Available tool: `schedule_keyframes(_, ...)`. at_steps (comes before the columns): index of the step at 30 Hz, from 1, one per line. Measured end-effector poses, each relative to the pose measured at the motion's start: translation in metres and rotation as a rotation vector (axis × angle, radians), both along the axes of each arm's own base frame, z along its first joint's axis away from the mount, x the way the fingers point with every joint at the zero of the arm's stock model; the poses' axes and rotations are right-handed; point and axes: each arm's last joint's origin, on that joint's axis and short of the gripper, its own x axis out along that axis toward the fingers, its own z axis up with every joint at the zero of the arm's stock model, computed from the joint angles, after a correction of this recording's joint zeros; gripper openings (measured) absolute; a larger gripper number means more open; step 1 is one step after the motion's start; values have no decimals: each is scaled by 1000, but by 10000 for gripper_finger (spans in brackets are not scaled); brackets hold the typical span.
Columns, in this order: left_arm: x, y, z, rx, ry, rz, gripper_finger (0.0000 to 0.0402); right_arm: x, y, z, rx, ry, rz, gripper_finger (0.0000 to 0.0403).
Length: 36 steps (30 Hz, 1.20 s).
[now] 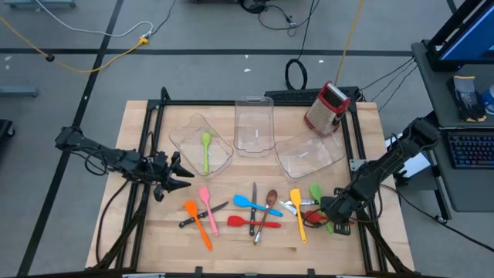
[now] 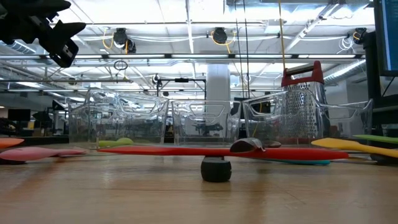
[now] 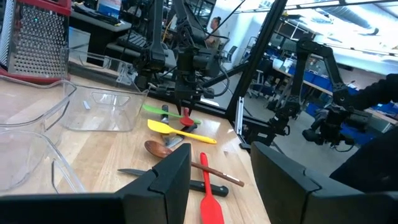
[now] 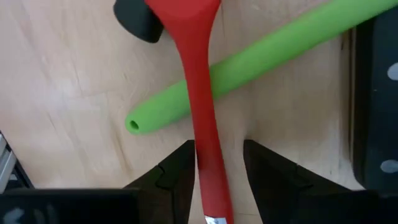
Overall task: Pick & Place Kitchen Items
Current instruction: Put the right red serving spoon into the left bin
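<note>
Your right gripper [image 4: 214, 168] was down at the table's 4 o'clock corner, its fingers spread on either side of a red utensil's handle [image 4: 202, 93], not yet closed on it. That handle lay across a green handle [image 4: 249, 62], so you probably came straight down over the red one to lift it clear without dragging the green.

Your left gripper [image 1: 176, 176] hovered off the wood at about 9 o'clock with its fingers parted and nothing between them, apparently waiting.

The remaining kitchen items lay scattered along the 6 o'clock edge: orange spatula [image 1: 197, 222], pink spatula [image 1: 206, 202], blue spatula [image 1: 255, 204], brown spoon [image 1: 271, 199] and yellow spatula [image 1: 297, 212]. One green spoon [image 1: 206, 148] already sat in the left clear bin [image 1: 224, 158] near 11 o'clock.
</note>
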Motion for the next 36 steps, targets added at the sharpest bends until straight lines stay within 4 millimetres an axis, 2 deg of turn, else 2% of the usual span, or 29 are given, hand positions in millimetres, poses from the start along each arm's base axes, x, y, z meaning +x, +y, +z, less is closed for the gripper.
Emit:
schedule_keyframes(5,0,0,0,-1,0,0,173,0,0,0,-7,0,0,112)
schedule_keyframes(12,0,0,0,-2,0,0,173,-1,-1,-1,-14,20,-45,38)
schedule_keyframes(20,0,0,0,-13,1,9,173,-1,-1,1,-1,33,-122,38)
schedule_keyframes(36,0,0,3,-45,-25,16,173,7,8,38,213,-89,-184,38)
